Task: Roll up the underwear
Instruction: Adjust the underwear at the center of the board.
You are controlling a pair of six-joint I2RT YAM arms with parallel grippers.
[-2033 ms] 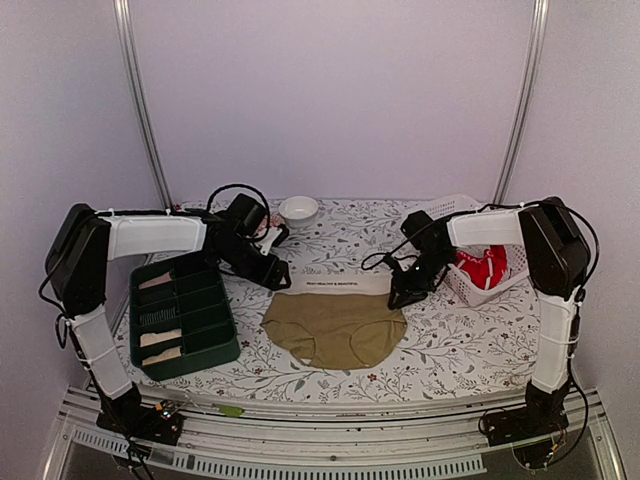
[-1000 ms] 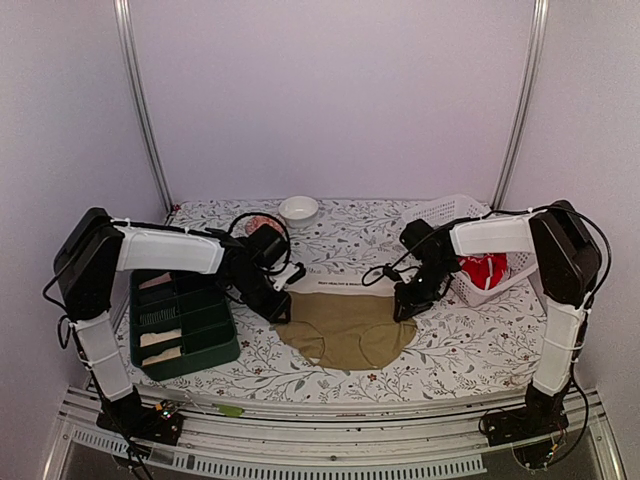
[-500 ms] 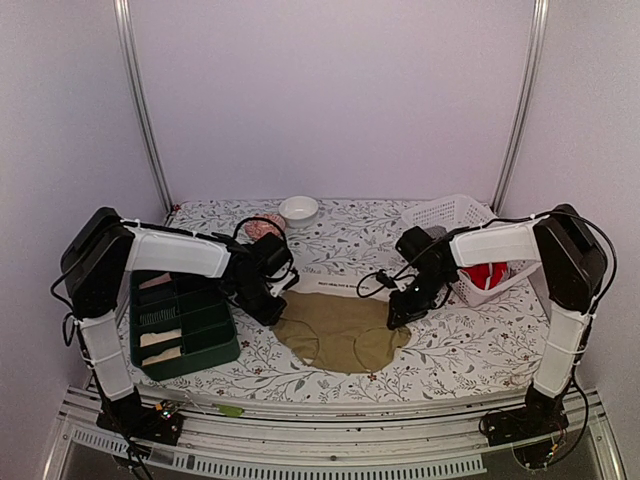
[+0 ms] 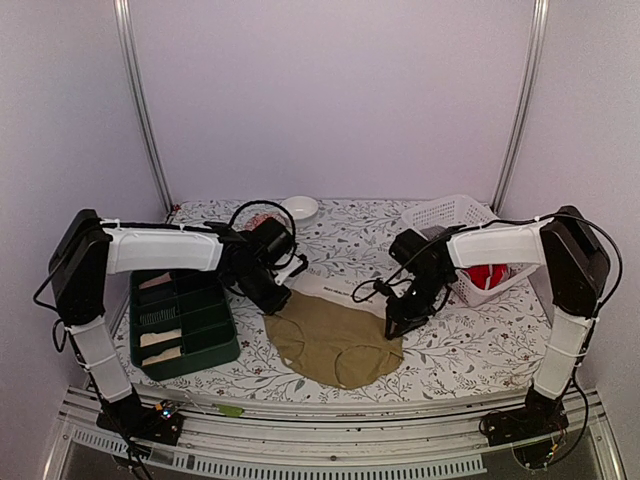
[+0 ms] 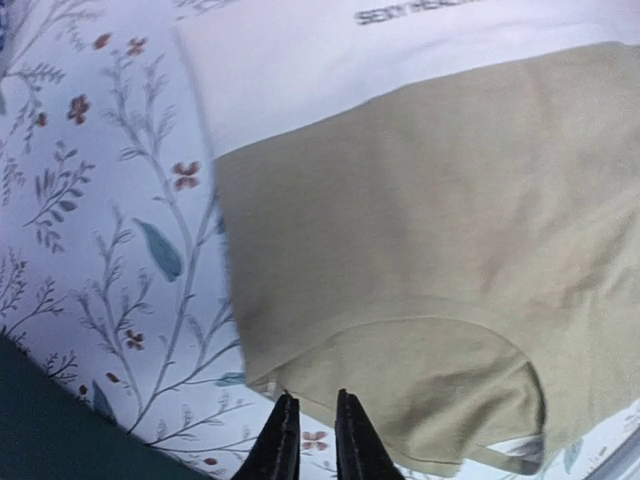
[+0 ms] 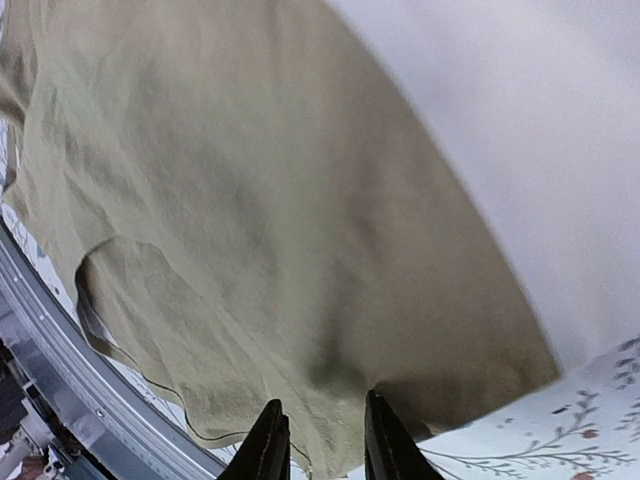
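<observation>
The khaki underwear (image 4: 335, 340) lies spread flat on the flower-printed table (image 4: 470, 340), with its white waistband (image 4: 332, 285) toward the back. The left tool (image 5: 312, 405) is narrowed to a slit at the garment's left hem but is not pinching it yet. The right tool (image 6: 320, 410) is part open over puckered cloth at the right edge. Red underwear (image 4: 487, 275) sits in the white basket (image 4: 445, 210).

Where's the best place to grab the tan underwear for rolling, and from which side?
Pinch the underwear at both side edges just below the white waistband, coming in from left and right. It lies flat, waistband far, narrow crotch near, so those wide corners should keep it taut.
</observation>
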